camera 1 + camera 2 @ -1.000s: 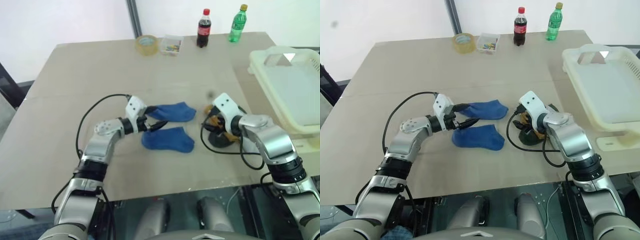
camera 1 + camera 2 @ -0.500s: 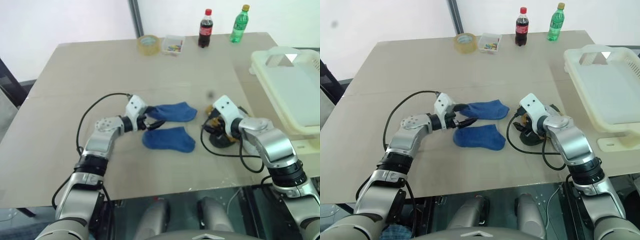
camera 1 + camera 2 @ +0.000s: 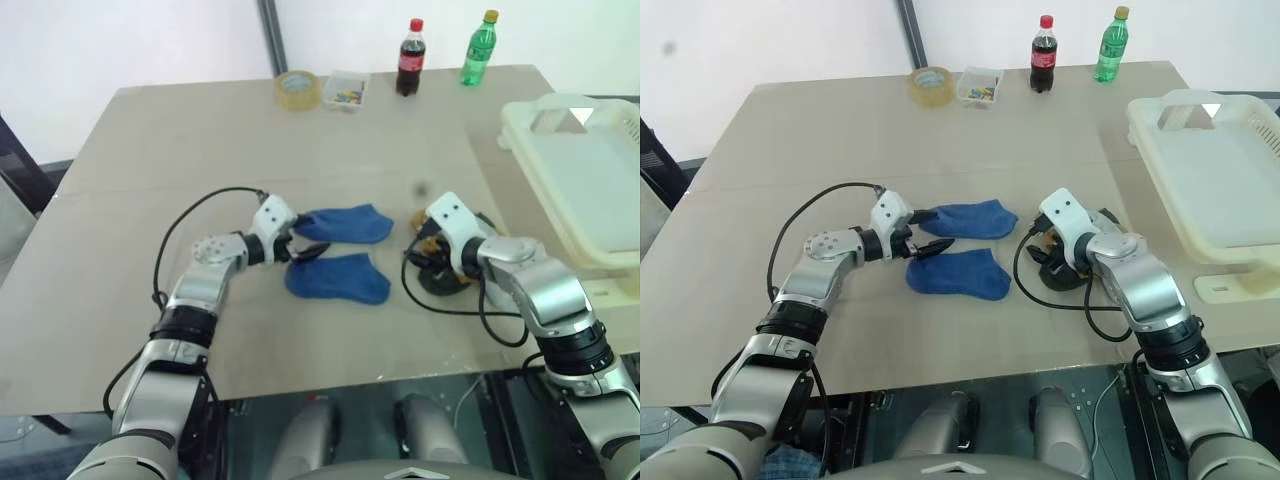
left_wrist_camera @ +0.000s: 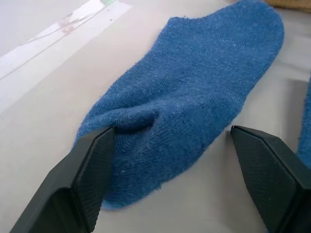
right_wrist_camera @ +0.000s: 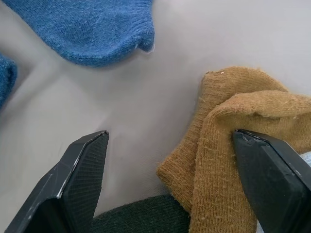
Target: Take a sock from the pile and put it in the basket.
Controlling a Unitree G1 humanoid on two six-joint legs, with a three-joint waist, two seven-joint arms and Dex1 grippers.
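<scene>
Currently left gripper (image 4: 167, 182) jaws gape wide around the far blue sock (image 4: 194, 102) on the desk (image 3: 200, 140), gripping nothing. Right gripper (image 5: 170, 184) jaws gape wide, empty, over the pile (image 5: 233, 145). Basket (image 3: 590, 190) sits empty at desk's right edge.

Even, bright light with soft shadows on the table (image 3: 300, 140) (slightly overexposed basket (image 3: 590, 180) at right); wrist views sharp, corners softly blurred.
</scene>
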